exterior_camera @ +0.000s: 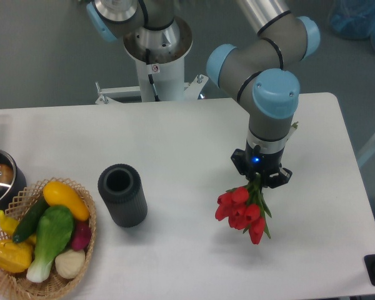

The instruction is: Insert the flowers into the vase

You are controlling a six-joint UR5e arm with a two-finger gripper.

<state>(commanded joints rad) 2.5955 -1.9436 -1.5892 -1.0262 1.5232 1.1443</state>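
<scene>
Right of centre, the hand [260, 177] is clamped on the flowers [242, 212], held above the table [175, 137]. Next, transport calls for carrying them left to the vase [122, 194] and aligning the stems with its mouth.

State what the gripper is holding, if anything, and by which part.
The gripper holds the flowers by the green stems, with the red heads hanging below it. The fingers themselves are hidden.
</scene>
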